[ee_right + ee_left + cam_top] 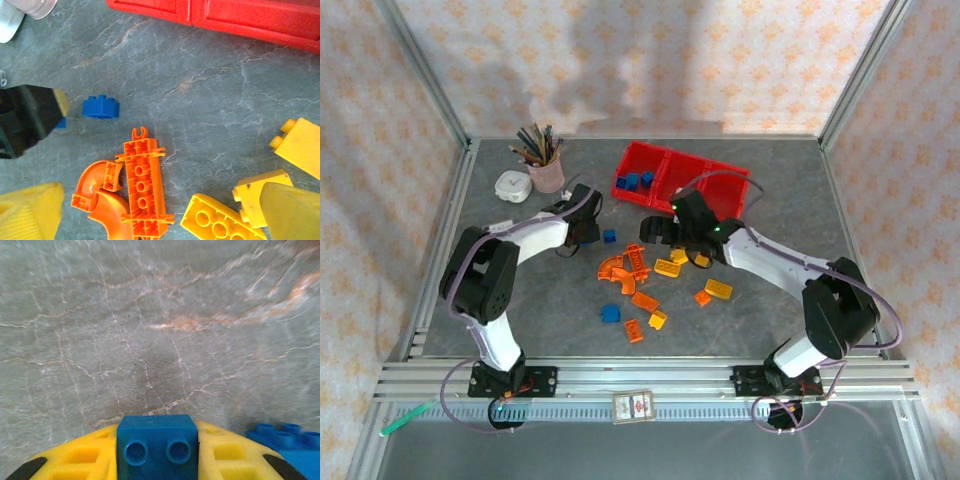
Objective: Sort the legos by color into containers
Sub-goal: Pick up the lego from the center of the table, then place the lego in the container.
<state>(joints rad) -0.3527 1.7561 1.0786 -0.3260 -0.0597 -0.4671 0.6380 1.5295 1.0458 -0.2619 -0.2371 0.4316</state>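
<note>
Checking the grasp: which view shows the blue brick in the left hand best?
The left wrist view: the blue brick sits squarely between the left hand's yellow fingers, studs toward the camera. The right wrist view catches just a blue sliver of it beside that hand's pad. The top view has the hand over it.

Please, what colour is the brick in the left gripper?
It's a blue plastic brick, clearest in left wrist view.
</note>
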